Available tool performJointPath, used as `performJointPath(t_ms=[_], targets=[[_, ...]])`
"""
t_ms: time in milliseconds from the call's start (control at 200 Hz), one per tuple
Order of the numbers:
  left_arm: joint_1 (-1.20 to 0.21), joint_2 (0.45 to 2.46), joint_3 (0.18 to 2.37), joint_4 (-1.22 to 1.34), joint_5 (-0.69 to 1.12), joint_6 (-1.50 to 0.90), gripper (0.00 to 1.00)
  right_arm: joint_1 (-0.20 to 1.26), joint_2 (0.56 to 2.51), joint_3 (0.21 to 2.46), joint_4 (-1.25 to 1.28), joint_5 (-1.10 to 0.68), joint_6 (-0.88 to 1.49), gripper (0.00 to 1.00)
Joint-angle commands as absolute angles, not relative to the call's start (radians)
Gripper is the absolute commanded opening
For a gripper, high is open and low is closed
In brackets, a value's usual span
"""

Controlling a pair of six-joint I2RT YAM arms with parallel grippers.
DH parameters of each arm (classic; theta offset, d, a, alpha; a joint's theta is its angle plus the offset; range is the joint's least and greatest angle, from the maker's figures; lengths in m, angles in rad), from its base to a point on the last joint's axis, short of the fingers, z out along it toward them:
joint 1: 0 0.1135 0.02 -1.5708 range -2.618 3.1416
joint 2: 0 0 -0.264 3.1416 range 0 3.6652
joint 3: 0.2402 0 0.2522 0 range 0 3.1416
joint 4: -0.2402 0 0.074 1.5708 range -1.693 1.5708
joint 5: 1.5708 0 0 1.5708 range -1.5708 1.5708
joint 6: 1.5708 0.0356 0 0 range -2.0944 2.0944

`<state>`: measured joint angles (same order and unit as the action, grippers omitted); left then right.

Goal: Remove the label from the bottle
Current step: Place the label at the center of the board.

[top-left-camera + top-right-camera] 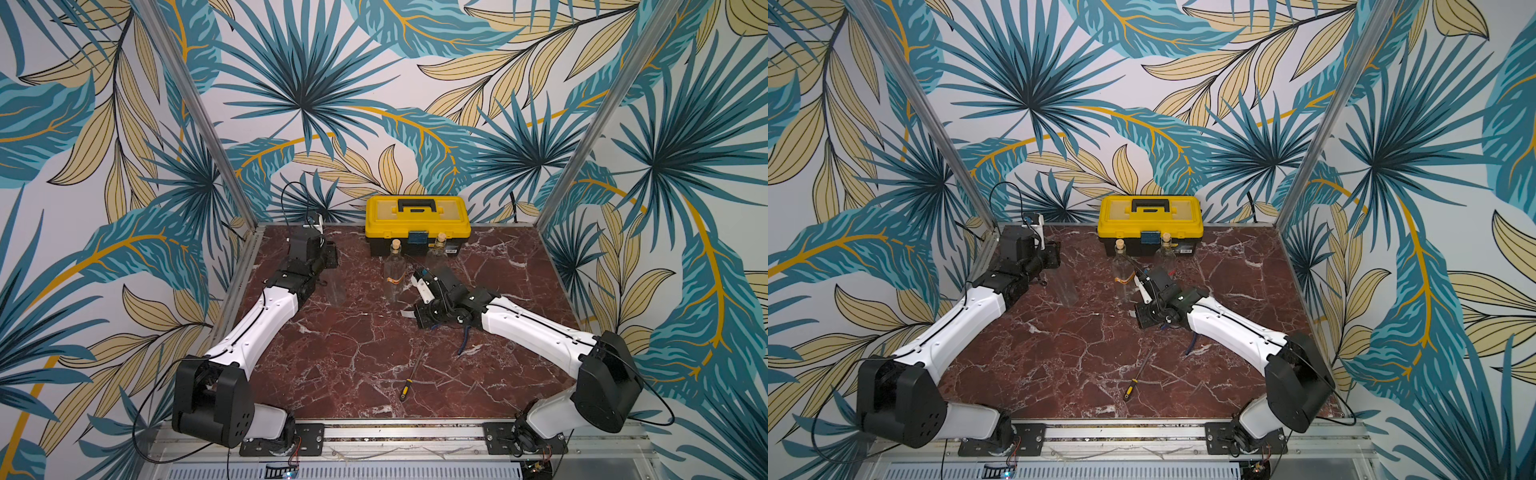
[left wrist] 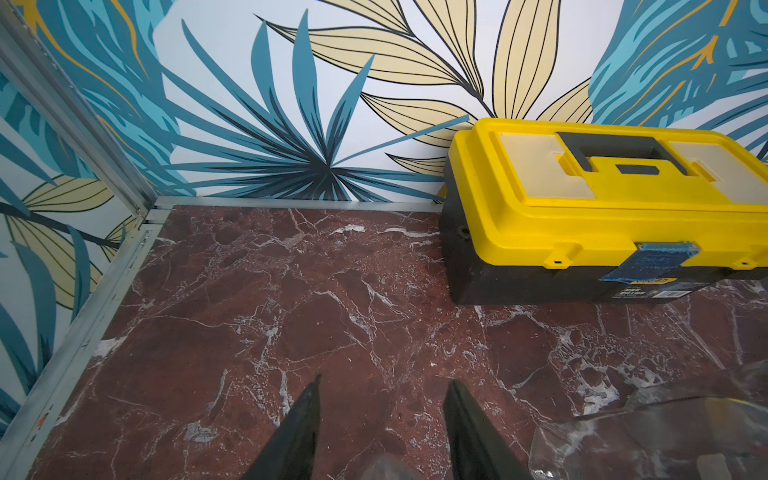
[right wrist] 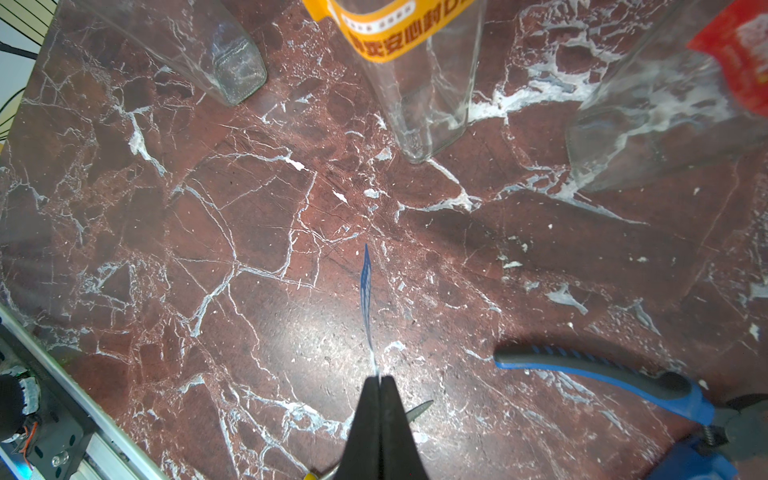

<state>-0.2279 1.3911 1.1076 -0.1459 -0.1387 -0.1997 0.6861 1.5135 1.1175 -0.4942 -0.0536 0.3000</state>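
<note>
The tabletop [image 1: 353,353] is dark red-brown marble veined in white. The walls [image 1: 332,83] carry teal and beige leaves with yellow stems on white. The toolbox [image 1: 417,216] has a yellow lid over a black base (blue latch, black handle). A clear glass bottle [image 3: 432,104] wears an orange label [image 3: 386,41] with dark characters. The screwdriver [image 1: 409,384] handle is yellow and black. A thin strip [image 3: 365,286] looks blue, possibly finely hatched.

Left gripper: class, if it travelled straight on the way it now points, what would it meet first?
Probably the bare marble tabletop, as the left gripper seems tilted slightly down; failing that, the back wall. The yellow toolbox sits aside from that line. Depth is unclear.
</note>
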Motion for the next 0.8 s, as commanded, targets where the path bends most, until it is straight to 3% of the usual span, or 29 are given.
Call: performJointPath(t_ms=[0,591,716,796], targets=[[-0.221,1.347,1.091,-0.126,-0.138,-0.204,0.53,0.682,1.532,1.129,-0.487,-0.055,0.303,0.00],[-0.222,1.236,1.090,-0.127,-0.158,-0.219,0.64,0.637,1.517,1.116,-0.525,-0.028,0.319,0.00],[-0.222,1.203,1.100,-0.130,-0.124,-0.229,0.65,0.613,1.511,1.108,-0.532,-0.022,0.329,0.10],[-0.222,1.182,1.105,-0.137,-0.095,-0.247,0.65,0.592,1.511,1.101,-0.536,-0.021,0.340,0.22]])
